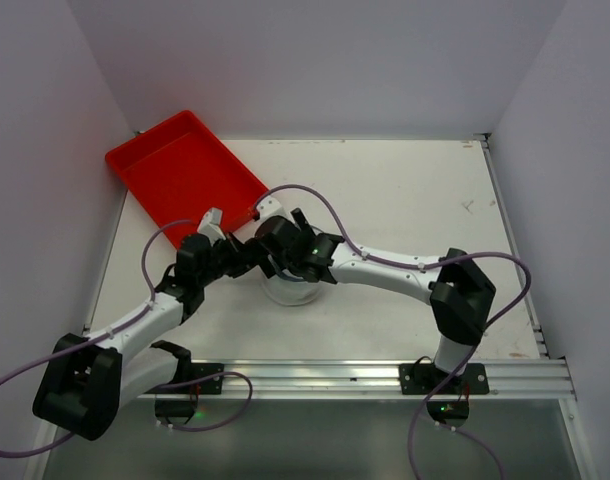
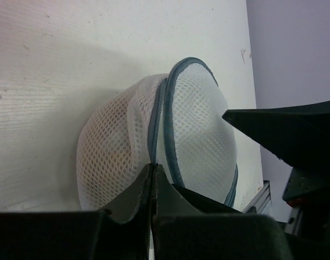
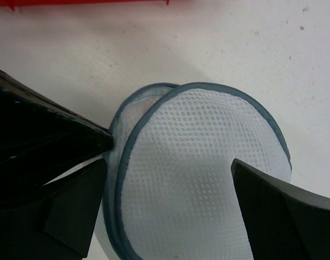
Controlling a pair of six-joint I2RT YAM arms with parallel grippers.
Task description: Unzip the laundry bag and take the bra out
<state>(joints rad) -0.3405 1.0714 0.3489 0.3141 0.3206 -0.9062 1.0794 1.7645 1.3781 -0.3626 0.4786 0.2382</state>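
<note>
The laundry bag (image 2: 192,124) (image 1: 297,295), a round dome of white mesh ringed by a dark zip line, lies on the white table just ahead of both arms. My left gripper (image 2: 154,167) is shut, its tips pinched together right on the zip line; the pull itself is hidden between them. Over the dome (image 3: 203,179) my right gripper (image 3: 168,162) stands wide open, one finger at each side of the bag. The left gripper's dark fingers (image 3: 46,130) show at the bag's left edge in the right wrist view. The bra is hidden.
A red plastic tray (image 1: 180,175) sits at the table's back left, close behind both grippers. The right gripper's dark finger (image 2: 284,135) reaches in from the right of the left wrist view. The table's metal front rail (image 1: 385,378) runs between the arm bases.
</note>
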